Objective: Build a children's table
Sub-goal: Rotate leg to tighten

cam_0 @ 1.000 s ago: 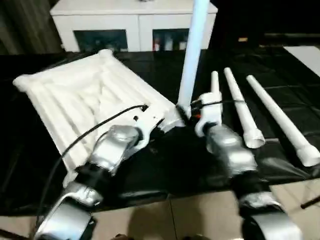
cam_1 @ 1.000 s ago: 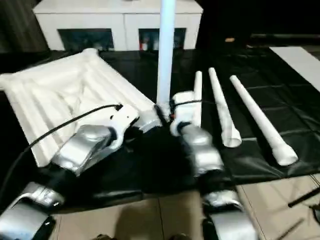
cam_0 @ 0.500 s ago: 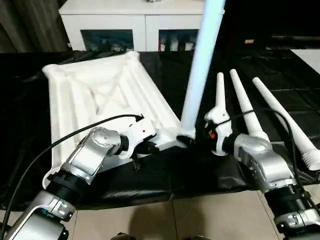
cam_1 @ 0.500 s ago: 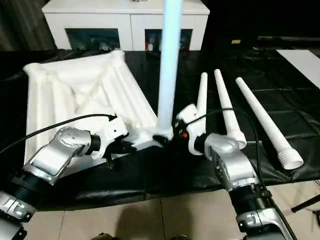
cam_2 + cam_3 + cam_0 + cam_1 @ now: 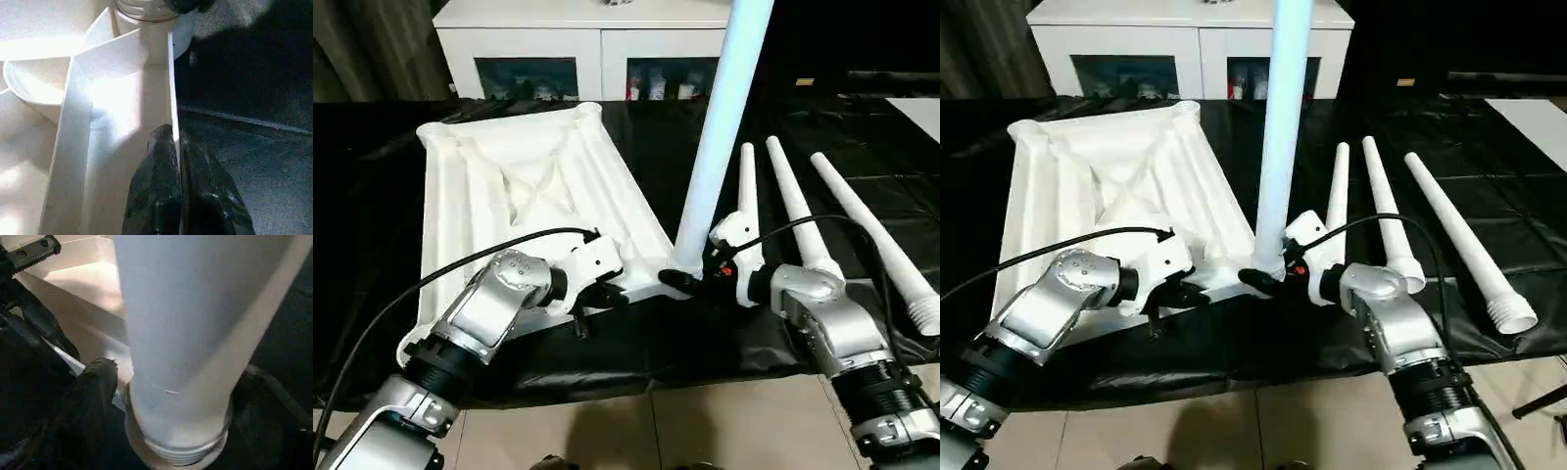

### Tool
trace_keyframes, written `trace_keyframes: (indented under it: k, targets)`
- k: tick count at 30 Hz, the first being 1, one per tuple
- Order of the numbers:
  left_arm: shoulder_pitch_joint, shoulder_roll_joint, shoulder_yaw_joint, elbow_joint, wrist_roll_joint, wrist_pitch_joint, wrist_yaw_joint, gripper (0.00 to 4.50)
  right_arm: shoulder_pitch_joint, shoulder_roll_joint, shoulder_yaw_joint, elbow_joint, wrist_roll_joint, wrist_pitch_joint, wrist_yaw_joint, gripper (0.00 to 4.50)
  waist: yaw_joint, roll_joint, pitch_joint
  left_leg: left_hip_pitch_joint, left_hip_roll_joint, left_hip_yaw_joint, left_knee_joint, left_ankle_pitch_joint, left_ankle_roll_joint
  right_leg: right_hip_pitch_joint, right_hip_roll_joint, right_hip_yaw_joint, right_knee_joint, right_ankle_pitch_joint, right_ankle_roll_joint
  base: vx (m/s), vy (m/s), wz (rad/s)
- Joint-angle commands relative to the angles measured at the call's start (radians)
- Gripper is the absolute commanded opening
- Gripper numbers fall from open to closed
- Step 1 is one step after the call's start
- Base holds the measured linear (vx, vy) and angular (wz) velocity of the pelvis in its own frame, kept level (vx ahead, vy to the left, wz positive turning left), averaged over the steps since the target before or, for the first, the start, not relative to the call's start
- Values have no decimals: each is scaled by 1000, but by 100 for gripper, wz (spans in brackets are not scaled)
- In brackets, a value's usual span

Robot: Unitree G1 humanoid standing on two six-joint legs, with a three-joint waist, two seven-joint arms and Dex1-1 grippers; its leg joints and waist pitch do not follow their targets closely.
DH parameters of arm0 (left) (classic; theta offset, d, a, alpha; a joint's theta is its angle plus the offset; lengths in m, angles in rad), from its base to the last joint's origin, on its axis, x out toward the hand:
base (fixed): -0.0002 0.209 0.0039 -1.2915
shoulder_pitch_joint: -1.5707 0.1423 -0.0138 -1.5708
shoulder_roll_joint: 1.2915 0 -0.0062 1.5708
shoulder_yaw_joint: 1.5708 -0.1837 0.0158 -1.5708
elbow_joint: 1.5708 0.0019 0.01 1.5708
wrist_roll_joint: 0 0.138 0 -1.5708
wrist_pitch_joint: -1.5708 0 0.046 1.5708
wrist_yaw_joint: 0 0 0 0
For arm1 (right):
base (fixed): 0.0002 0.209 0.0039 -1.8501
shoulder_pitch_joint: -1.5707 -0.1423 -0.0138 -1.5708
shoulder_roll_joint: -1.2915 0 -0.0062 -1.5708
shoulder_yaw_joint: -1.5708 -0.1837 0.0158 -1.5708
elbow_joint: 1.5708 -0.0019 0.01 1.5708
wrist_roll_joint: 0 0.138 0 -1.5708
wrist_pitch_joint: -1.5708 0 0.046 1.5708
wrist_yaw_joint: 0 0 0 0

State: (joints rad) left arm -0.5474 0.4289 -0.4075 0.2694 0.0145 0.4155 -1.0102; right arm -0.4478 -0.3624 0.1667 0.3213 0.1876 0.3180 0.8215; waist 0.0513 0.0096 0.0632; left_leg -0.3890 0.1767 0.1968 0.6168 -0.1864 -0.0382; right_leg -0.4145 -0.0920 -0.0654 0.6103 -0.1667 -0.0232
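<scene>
The children's table top [image 5: 529,186] lies upside down on the black work table, its ribbed X-braced underside facing up. One white leg [image 5: 720,137] stands nearly upright in the near right corner socket [image 5: 176,450]. My right gripper [image 5: 690,279] is shut on that leg's base, with one black finger [image 5: 93,396] pressed against it. My left gripper [image 5: 612,294] is shut on the top's near rim, just left of the socket; its fingers [image 5: 156,196] pinch the thin white wall. Three loose legs [image 5: 793,211] lie side by side to the right.
A white cabinet with glass doors [image 5: 597,39] stands behind the work table. The table's front edge [image 5: 636,377] runs just under my forearms, with tiled floor [image 5: 636,431] below. A black cable [image 5: 460,269] loops over my left forearm.
The whole picture has shifted, so the camera has moved. Both grippers keep their holds, and the leg still stands in the corner socket.
</scene>
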Motion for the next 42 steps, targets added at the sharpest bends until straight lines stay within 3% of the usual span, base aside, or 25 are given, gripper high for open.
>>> trace_keyframes:
  k: [1,7,15,17,23,30,31,32,36,40,41,42]
  targets:
    - [-13,1,-6,-51,-8,-9,-19,0,-11,-17,7,-10,6,9,38,325,-5,0,-75,25,52,-24,-82,-213,23,50,-55,46,-69,-210,-205,0,0,0]
    - [-11,3,-5,-51,-9,-9,-22,0,0,-36,5,-16,10,10,64,279,-2,-1,-76,25,52,-24,-81,-202,27,50,-54,46,-68,-200,-207,0,0,0]
    - [-9,-3,-1,-48,-9,-4,-24,0,-3,-31,5,13,0,16,62,272,0,-2,-77,25,52,-24,-80,-194,32,50,-54,46,-67,-193,-212,0,0,0]
    - [-17,-25,14,-30,-5,7,16,0,-21,6,-9,67,-25,19,-24,272,-4,-3,-75,21,50,-25,-82,-197,26,51,-54,44,-66,-206,-213,0,0,0]
    - [-87,-160,97,117,23,55,274,0,-94,188,-103,256,-47,-29,-382,270,-28,-4,-74,25,47,-29,-84,-269,-24,46,-56,43,-80,-328,-182,0,0,0]
    - [-165,-293,175,267,42,83,545,0,-198,363,-144,431,-52,-106,-612,270,-34,-3,-75,27,44,-27,-83,-280,-9,41,-55,42,-87,-324,-179,0,0,0]
    - [-181,-317,191,294,44,72,594,0,-221,391,-152,468,-64,-128,-668,270,-34,-7,-75,25,42,-27,-82,-271,-9,42,-55,41,-87,-320,-177,0,0,0]
    - [-181,-317,191,294,44,72,594,0,-221,391,-152,468,-64,-128,-668,270,-32,-4,-78,27,42,-27,-81,-254,-8,42,-55,42,-84,-294,-181,0,0,0]
    - [-221,-368,216,357,38,25,666,0,-292,479,-193,581,-40,-192,-728,269,-27,-8,-82,23,42,-24,-78,-209,24,49,-56,41,-76,-220,-191,0,0,0]
    - [-219,-356,208,347,39,18,640,0,-309,487,-194,596,-43,-224,-694,269,-22,-6,-83,21,43,-22,-77,-175,50,51,-56,40,-69,-165,-206,0,0,0]
    - [-210,-341,198,335,44,18,613,0,-310,484,-202,591,-38,-245,-664,325,-21,-4,-82,21,44,-22,-77,-172,55,51,-55,41,-68,-157,-210,0,0,0]
    - [-207,-335,192,331,48,17,604,0,-310,483,-205,589,-37,-256,-652,339,-22,-6,-82,22,44,-21,-76,-173,57,51,-55,41,-69,-157,-210,0,0,0]
